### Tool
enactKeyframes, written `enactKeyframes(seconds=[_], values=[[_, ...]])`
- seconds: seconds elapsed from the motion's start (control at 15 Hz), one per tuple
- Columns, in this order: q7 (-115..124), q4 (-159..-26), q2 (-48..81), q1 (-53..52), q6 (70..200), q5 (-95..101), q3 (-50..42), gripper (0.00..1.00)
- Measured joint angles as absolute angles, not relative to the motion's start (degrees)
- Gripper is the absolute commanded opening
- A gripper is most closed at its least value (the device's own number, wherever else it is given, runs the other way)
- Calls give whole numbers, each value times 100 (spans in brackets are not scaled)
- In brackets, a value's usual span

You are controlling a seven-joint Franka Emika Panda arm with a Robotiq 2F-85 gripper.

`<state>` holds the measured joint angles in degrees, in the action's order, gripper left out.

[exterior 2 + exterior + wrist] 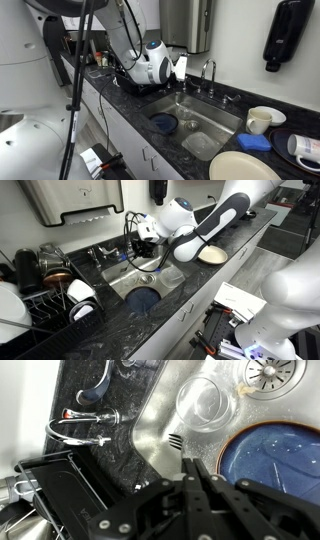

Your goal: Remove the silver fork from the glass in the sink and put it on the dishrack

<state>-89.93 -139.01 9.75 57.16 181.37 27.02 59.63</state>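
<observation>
Okay, in an exterior view the hand (pixel 146 237) hangs above the back edge of the sink (pixel 120 278) in the black counter (pixel 150 330). In an exterior view the glass (pixel 205 146) sits down in the basin, well apart from the hand. Wrist view: the glass looks empty. The fingers are pinched nearly together, apparently on the fork (pixel 175 440), its tines poking ahead. It is held high, probably to clear the rim toward the dishrack (pixel 55 485).

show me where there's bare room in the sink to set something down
Bare sink floor runs between the glass and the wall nearest the faucet. It is crowded where glass, blue dish and drain meet.
</observation>
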Motion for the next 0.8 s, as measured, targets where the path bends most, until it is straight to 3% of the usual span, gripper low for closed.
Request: enactKeyframes(seconds=[0.33, 0.8], values=[[-10116, -13620, 1475, 6624, 17510, 2708, 6915, 1], [-11993, -13076, 2859, 9133, 15668, 2690, 9452, 1]])
